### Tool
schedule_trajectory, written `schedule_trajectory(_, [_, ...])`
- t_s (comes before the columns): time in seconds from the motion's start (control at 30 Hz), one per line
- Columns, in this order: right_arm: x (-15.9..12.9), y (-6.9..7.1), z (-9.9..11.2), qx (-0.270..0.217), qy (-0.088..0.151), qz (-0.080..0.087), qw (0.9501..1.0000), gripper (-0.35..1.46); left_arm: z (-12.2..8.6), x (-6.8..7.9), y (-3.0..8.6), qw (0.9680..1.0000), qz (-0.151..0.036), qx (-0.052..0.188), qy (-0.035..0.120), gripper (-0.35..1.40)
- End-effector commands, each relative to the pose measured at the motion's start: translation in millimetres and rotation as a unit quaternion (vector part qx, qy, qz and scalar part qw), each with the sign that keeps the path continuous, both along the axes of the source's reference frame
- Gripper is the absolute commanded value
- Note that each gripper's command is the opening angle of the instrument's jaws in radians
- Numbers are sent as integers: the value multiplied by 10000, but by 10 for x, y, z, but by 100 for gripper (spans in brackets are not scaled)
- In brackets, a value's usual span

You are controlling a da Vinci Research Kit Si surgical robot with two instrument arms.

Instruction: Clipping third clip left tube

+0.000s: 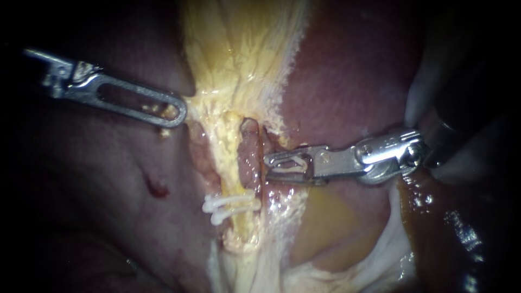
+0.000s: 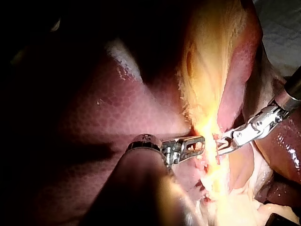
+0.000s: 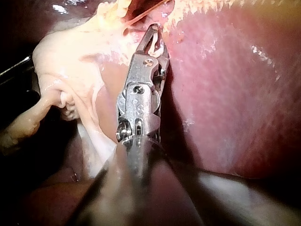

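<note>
Dark red liver [image 1: 92, 217] filling 7 to 10 o'clock and again at 2 o'clock, band of yellow fatty tissue [image 1: 239, 49] running from 12 down to 6 o'clock, small blood spot [image 1: 156, 189] at 8 o'clock.

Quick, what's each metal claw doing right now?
Left instrument: jaws shut on yellow stringy tissue.
Right instrument: jaws partly open, holding small white clip.

Left tool [image 1: 179, 113] silver, slotted; right tool [image 1: 269, 164] silver w/ screws.
</note>
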State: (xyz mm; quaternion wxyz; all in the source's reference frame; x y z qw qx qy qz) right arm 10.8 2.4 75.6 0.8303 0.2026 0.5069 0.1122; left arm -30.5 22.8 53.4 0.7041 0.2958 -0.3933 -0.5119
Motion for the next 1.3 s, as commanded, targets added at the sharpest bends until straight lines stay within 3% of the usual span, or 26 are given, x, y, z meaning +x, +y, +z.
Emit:
schedule_trajectory(0.03, [0, 0, 0, 0, 2, 0, 10000, -4, 0, 0, 0, 10000, 1, -1, 0, -35])
schedule_trajectory(0.4, [-1, 0, -1, 0, 3, -1, 10000, -3, 1, 0, 0, 10000, 1, -2, 0, -35])
schedule_trajectory(0.63, [0, 0, -1, 27, -2, 10, 10000, 35, 2, 0, 0, 10000, 0, -4, 0, -35])
schedule_trajectory(0.8, [-1, 0, -1, 53, -8, 21, 10000, 46, 2, 0, 0, 10000, 1, -4, 0, -35])
schedule_trajectory(1.1, [-18, 3, -8, 71, 75, 30, 9999, 49, 2, 0, 0, 10000, 2, -4, 0, -35])
schedule_trajectory(1.3, [-24, 6, -25, 96, 192, 78, 9997, 50, 3, 0, 0, 10000, 2, -4, 0, -35])
